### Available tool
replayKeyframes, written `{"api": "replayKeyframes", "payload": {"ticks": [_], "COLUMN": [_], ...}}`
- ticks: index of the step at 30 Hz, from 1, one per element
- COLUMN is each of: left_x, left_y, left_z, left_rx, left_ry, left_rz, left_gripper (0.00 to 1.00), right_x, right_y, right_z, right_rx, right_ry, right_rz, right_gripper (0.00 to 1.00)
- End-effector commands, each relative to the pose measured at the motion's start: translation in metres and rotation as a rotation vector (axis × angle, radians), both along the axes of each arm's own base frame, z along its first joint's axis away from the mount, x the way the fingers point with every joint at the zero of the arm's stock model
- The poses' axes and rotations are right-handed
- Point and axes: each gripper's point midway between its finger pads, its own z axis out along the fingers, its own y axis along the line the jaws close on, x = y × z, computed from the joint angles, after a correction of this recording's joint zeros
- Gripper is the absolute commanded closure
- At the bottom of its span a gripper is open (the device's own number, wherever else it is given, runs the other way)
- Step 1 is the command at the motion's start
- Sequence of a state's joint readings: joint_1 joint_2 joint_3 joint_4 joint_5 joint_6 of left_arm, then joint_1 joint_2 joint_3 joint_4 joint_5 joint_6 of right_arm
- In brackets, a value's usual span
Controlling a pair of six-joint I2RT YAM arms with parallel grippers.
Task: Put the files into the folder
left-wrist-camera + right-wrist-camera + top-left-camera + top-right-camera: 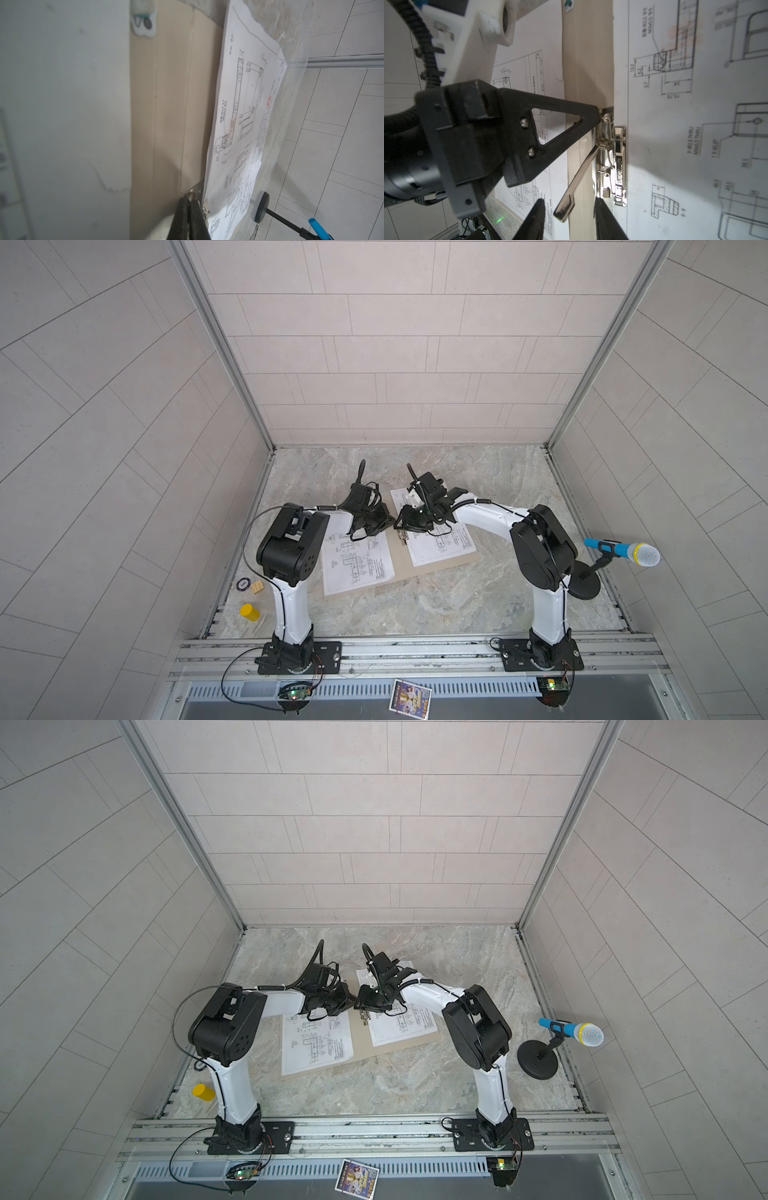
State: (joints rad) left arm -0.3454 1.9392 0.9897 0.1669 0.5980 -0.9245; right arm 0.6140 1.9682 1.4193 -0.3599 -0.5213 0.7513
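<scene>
Tan folder point(398, 562) open, line-drawn white files point(357, 562) on both halves; left tool point(189, 200) closed at clip point(614, 164); right tool point(569, 201) half-open, empty.

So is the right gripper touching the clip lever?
Apart. Right wrist view: the clip lever sits between the open right gripper's fingers, a clear gap on each side.

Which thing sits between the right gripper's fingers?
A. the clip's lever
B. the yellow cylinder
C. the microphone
A: in the right wrist view the clip's lever, raised off the spine, lies in the gap between the right gripper's open fingers, and neither finger seems to touch it.
</scene>
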Motion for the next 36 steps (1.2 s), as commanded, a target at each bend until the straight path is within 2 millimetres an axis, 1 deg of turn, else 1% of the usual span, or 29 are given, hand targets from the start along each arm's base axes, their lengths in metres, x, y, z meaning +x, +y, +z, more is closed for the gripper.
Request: {"api": "replayKeyframes", "payload": {"ticks": [1, 6, 8, 16, 23, 29, 32, 34, 36], "left_x": [-0.01, -0.009, -0.009, -0.009, -0.01, -0.01, -0.01, -0.01, -0.011], "left_y": [0.005, 0.005, 0.005, 0.006, 0.007, 0.007, 0.008, 0.008, 0.008], "left_z": [-0.01, -0.008, -0.008, -0.009, -0.011, -0.013, -0.014, -0.014, -0.014], "left_rx": [0.04, 0.036, 0.036, 0.038, 0.041, 0.045, 0.049, 0.05, 0.051], "left_ry": [0.024, 0.02, 0.018, 0.022, 0.026, 0.029, 0.031, 0.028, 0.03], "left_rz": [-0.002, 0.0, 0.001, 0.004, 0.007, 0.009, 0.01, 0.011, 0.009], "left_gripper": [0.95, 0.95, 0.95, 0.95, 0.95, 0.95, 0.95, 0.95, 0.95], "right_x": [0.007, 0.009, 0.01, 0.008, 0.006, 0.001, 0.0, 0.001, 0.003], "right_y": [0.002, -0.005, -0.007, -0.008, -0.008, -0.009, -0.009, -0.009, -0.007], "right_z": [0.026, 0.022, 0.02, 0.014, 0.012, 0.012, 0.013, 0.015, 0.017], "right_rx": [0.054, 0.047, 0.045, 0.04, 0.039, 0.048, 0.056, 0.067, 0.075], "right_ry": [-0.032, -0.022, -0.019, -0.006, -0.003, 0.001, 0.003, 0.004, 0.007], "right_rz": [-0.025, -0.044, -0.047, -0.044, -0.042, -0.037, -0.04, -0.054, -0.065], "right_gripper": [0.59, 0.61, 0.64, 0.69, 0.76, 0.76, 0.73, 0.68, 0.68]}}
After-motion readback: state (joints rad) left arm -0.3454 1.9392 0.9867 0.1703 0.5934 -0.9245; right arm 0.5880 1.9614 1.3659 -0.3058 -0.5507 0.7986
